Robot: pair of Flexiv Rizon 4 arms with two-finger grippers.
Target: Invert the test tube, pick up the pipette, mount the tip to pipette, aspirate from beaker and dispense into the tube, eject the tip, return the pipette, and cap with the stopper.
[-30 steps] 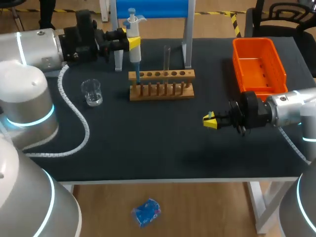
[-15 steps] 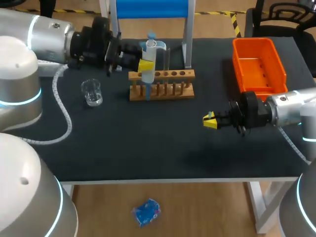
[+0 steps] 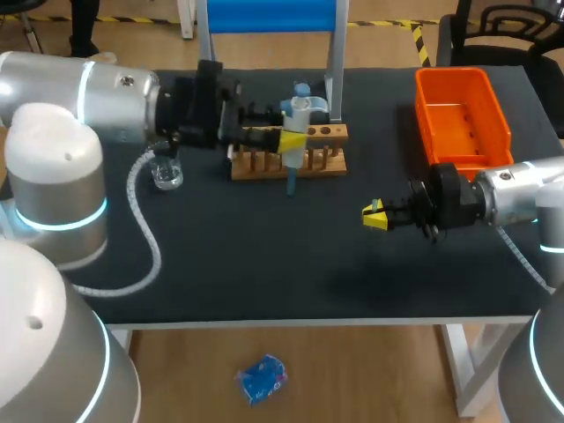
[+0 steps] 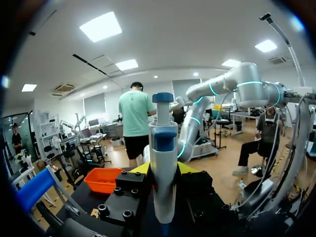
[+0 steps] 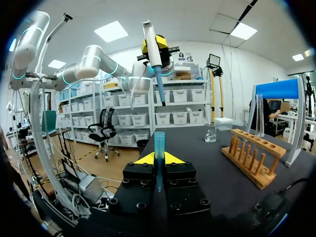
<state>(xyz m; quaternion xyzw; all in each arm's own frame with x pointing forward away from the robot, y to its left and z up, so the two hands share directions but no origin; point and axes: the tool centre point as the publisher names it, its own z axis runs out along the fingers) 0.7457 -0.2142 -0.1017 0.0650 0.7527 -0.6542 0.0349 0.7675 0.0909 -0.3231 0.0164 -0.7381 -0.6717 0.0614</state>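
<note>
Left gripper (image 3: 284,141) clamped on pipette (image 3: 298,113), raised near wooden rack (image 3: 328,134), right gripper (image 3: 374,215) pinching upright blue tip (image 5: 159,142), low over desk (image 3: 264,256).

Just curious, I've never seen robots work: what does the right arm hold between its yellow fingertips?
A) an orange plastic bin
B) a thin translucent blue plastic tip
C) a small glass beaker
B: the right wrist view shows the thin translucent blue plastic tip upright, pinched between the fingers of the right gripper.

orange bin (image 3: 463,123) | far right of black table (image 3: 264,256) | contents unclear
</note>
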